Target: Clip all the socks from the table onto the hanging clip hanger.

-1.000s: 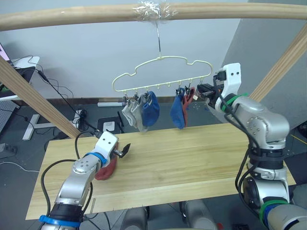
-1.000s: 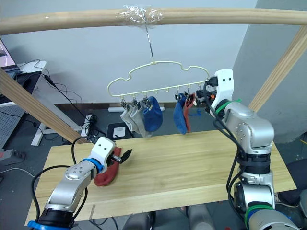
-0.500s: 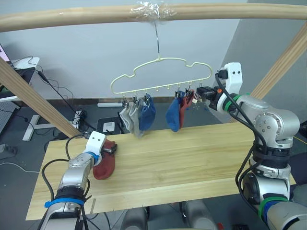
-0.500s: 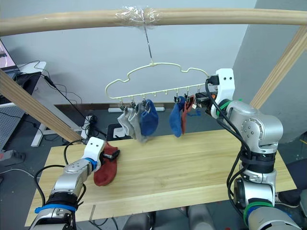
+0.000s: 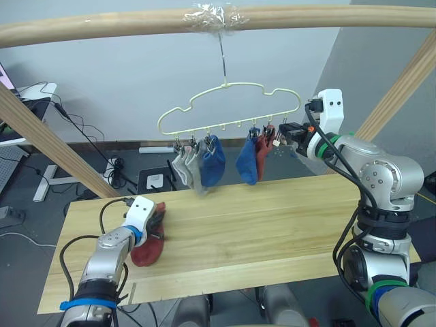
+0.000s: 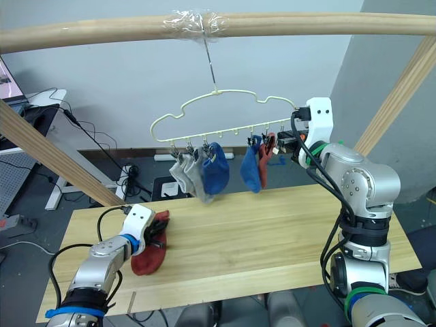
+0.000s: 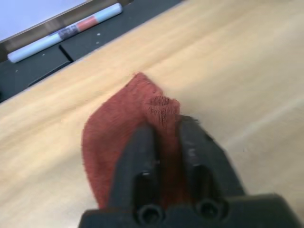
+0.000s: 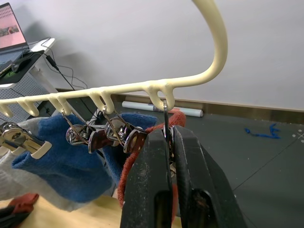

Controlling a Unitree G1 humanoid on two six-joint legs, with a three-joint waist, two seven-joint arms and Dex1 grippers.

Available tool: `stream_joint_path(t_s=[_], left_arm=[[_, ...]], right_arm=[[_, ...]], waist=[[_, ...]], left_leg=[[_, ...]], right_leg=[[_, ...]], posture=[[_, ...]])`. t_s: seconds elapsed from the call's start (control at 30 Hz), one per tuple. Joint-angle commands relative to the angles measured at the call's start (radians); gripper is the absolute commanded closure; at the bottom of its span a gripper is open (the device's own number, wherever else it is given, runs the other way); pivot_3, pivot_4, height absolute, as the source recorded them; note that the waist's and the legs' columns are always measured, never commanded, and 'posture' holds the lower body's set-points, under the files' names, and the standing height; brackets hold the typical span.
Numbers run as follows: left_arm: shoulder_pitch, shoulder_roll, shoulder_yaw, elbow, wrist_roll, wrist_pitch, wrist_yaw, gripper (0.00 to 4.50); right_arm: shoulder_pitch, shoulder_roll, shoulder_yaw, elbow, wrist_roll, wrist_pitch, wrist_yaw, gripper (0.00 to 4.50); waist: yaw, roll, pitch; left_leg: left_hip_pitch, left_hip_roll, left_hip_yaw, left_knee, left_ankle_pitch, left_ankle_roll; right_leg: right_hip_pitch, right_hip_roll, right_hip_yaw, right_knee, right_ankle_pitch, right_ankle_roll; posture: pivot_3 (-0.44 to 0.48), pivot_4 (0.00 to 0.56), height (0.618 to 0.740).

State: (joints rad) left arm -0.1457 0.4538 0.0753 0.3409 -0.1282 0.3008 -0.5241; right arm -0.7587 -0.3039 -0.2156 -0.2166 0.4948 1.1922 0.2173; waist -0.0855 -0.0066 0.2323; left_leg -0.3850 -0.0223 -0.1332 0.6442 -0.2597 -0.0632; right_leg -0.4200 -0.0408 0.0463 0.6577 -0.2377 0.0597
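On the left of the pale plank table point(image 5: 272, 225), the left gripper point(image 7: 164, 130) pinches a rust-red ankle sock point(image 7: 118, 137) lying flat. The right gripper point(image 8: 169, 137) is clamped on the rightmost dark metal clip point(image 8: 166, 121) of the yellow-green wire clip hanger point(image 5: 228, 109), where five socks point(image 5: 225, 160) hang.

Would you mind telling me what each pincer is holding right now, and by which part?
The left pincer pinches the rust-red sock on the table near one end. The right pincer is shut on the clip hanger's end clip.

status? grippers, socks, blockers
Left gripper shut on last rust-red sock, on table. Right gripper shut on end clip of hanger. Five socks hung. No blockers.
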Motion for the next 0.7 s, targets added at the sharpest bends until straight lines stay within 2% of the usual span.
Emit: stream_joint_path(t_s=[0.03, 0.17, 0.27, 0.37, 0.53, 0.7], left_arm=[[0.034, -0.032, -0.005, -0.174, -0.073, 0.039, -0.048, 4.48], [0.032, -0.1, -0.002, -0.414, -0.201, 0.148, -0.063, 4.48], [0.013, -0.137, -0.072, -0.568, -0.24, 0.19, -0.077, 4.48], [-0.029, -0.208, -0.138, -0.653, -0.262, 0.204, -0.053, 4.48], [-0.111, -0.315, -0.265, -0.647, -0.185, 0.119, -0.002, 4.48], [-0.184, -0.377, -0.354, -0.535, -0.098, -0.006, 0.002, 4.48]], right_arm=[[-0.012, -0.025, -0.028, 0.004, 0.006, -0.008, 0.004, 4.5], [-0.056, -0.033, -0.073, 0.037, 0.032, 0.04, -0.003, 4.5], [-0.098, -0.012, -0.136, 0.057, 0.067, 0.115, -0.031, 4.5], [-0.139, 0.025, -0.212, 0.055, 0.089, 0.22, -0.071, 4.5], [-0.216, 0.118, -0.357, 0.02, 0.084, 0.399, -0.139, 4.5], [-0.247, 0.171, -0.427, 0.018, 0.102, 0.422, -0.207, 4.5]], waist=[[0.002, 0.0, 0.0], [0.004, -0.002, 0.001], [0.003, -0.002, 0.001], [0.002, -0.002, 0.001], [-0.001, -0.001, 0.001], [-0.002, -0.001, 0.001]], left_leg=[[-0.001, 0.0, 0.0, 0.0, 0.0, 0.0], [-0.003, 0.0, -0.001, 0.001, 0.0, 0.0], [-0.004, 0.0, -0.001, 0.001, 0.0, 0.0], [-0.004, 0.0, -0.001, 0.001, 0.0, 0.0], [-0.004, 0.0, -0.001, 0.001, 0.0, 0.0], [-0.004, 0.0, 0.0, 0.001, 0.0, 0.0]], right_leg=[[0.0, 0.0, 0.0, 0.0, 0.0, 0.0], [-0.001, 0.0, -0.001, -0.001, 0.0, 0.0], [-0.001, 0.0, -0.001, -0.001, 0.0, 0.0], [-0.001, 0.0, -0.001, -0.001, 0.0, 0.0], [-0.001, 0.0, -0.001, -0.001, 0.0, 0.0], [-0.001, 0.001, -0.001, -0.001, 0.0, 0.0]], posture=[[-0.116, 0.204, 0.74], [-0.115, 0.205, 0.74], [-0.124, 0.204, 0.74], [-0.134, 0.204, 0.74], [-0.153, 0.204, 0.74], [-0.173, 0.204, 0.74]])
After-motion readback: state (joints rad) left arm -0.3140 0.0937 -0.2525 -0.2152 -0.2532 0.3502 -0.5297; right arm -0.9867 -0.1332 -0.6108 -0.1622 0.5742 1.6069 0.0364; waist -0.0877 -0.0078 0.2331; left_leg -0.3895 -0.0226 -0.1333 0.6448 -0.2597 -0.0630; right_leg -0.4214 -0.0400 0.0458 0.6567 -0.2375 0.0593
